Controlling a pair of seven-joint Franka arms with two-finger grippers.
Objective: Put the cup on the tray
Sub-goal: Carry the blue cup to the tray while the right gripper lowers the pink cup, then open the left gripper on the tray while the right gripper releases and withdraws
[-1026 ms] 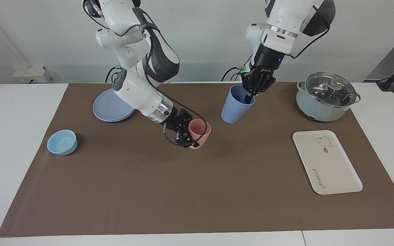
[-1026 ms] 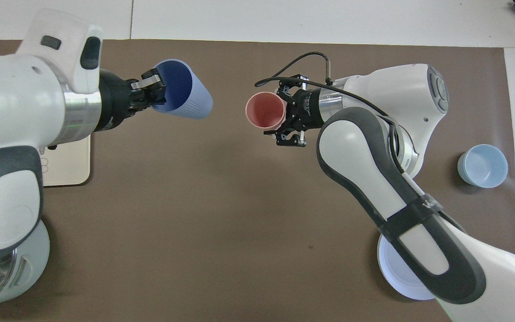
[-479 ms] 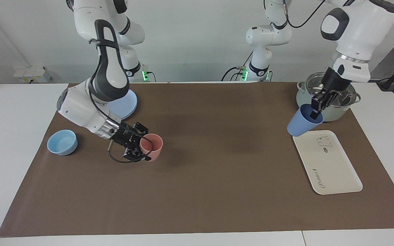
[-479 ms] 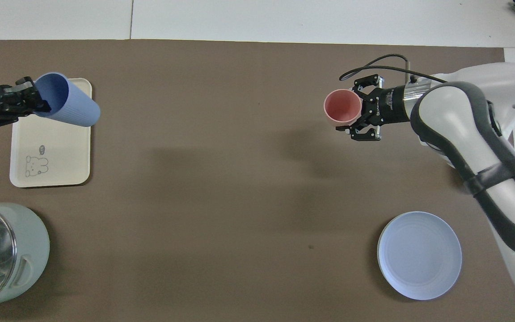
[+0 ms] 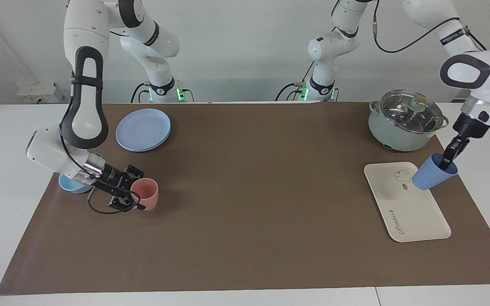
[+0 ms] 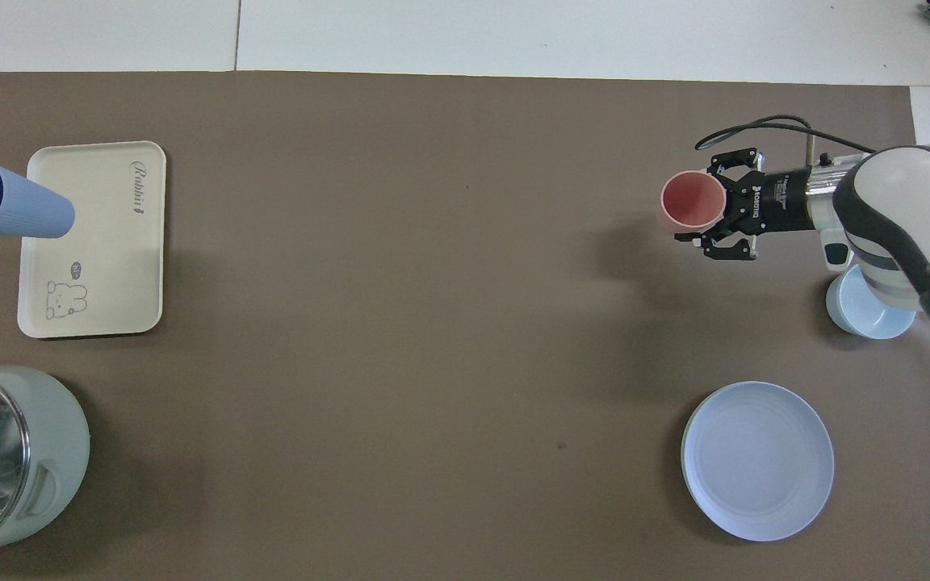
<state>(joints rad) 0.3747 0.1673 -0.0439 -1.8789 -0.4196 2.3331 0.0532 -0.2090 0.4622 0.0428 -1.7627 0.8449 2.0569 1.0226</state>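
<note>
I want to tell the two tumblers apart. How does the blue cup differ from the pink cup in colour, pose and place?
Colour: the blue cup is periwinkle; the pink cup is salmon.
Pose: the blue cup hangs tilted; the pink cup is upright.
Place: the blue cup is over the edge of the tray, in the left gripper; the pink cup is low over the mat near the light-blue bowl, in the right gripper.
Shared: both are tapered and handleless.

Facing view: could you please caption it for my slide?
Left gripper holds tilted periwinkle-blue plastic cup over cream rectangular tray.

Facing and overhead cameras look down oppositely, sharing the brown mat
</note>
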